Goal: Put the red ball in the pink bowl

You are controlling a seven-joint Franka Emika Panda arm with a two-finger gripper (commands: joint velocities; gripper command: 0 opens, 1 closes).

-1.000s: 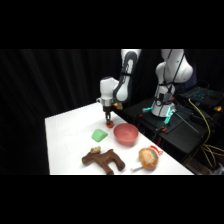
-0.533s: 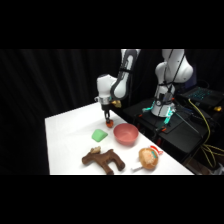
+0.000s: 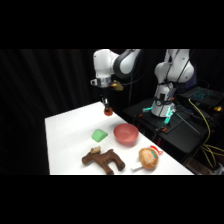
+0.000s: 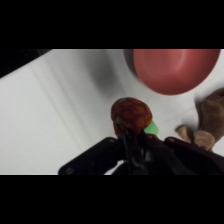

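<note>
The arm's black two-fingered hand [image 3: 106, 106] hangs above the smooth white desk [image 3: 70, 135], clenched around the tiny, round red-orange ball [image 3: 107, 112], whose mottled, glossy surface fills the middle of the wrist view [image 4: 131, 115]. The ball is held clear of the desk, up and to the left of the round, shallow, smooth pinkish-red bowl [image 3: 125, 133]. A small green block [image 3: 99, 134] sits just beside the bowl. Nearer the camera lie a fuzzy brown plush animal [image 3: 103, 159] and a round tan-orange toy [image 3: 148, 157].
</note>
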